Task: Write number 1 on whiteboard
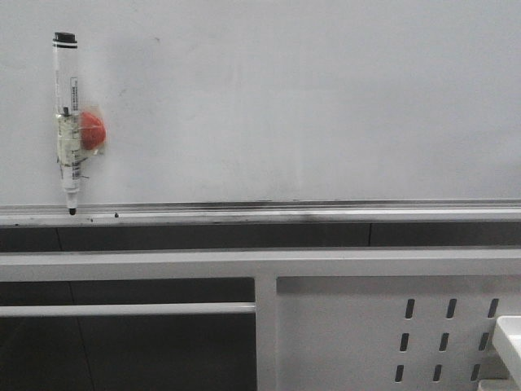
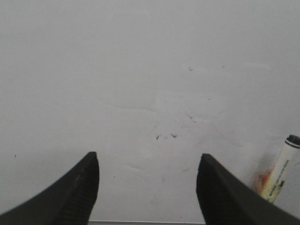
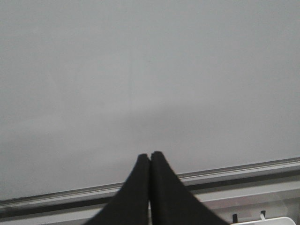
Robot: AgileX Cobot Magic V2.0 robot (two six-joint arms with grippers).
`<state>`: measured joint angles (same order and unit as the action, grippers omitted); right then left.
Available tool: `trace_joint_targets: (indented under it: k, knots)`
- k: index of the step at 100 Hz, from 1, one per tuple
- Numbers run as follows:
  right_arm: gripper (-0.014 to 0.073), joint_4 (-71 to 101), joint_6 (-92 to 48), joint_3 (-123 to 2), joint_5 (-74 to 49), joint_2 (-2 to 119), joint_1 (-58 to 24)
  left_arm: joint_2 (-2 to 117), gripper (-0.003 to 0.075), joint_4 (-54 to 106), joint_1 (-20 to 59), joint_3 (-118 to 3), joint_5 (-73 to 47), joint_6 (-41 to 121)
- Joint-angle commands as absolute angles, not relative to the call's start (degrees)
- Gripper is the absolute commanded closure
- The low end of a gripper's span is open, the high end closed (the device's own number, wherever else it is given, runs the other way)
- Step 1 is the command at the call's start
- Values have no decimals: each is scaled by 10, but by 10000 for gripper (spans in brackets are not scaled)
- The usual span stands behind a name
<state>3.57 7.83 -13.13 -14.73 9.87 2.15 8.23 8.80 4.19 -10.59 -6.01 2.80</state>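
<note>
Smooth, shiny white whiteboard (image 1: 309, 106) had no number 1 yet, and left of its middle hung a light, hard white marker pen (image 1: 67, 122), best grabbed mid-barrel by the wide-apart left gripper (image 2: 147, 187), while the right gripper (image 3: 150, 161) was pinched empty.

No text, brand, number or sign can be read in any view. The marker pen (image 1: 67, 122), at the upper left of the front view against the whiteboard (image 1: 309, 98), carries a printed label down its barrel, but the print is too small and blurred to make out. No written stroke or digit shows on the board, only faint smudges.
</note>
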Motion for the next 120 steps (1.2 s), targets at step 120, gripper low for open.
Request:
trace_joint_targets:
  k: [120]
  knots:
    - [664, 35, 77, -155, -116, 109, -34, 595, 300, 114, 381, -28, 495, -9]
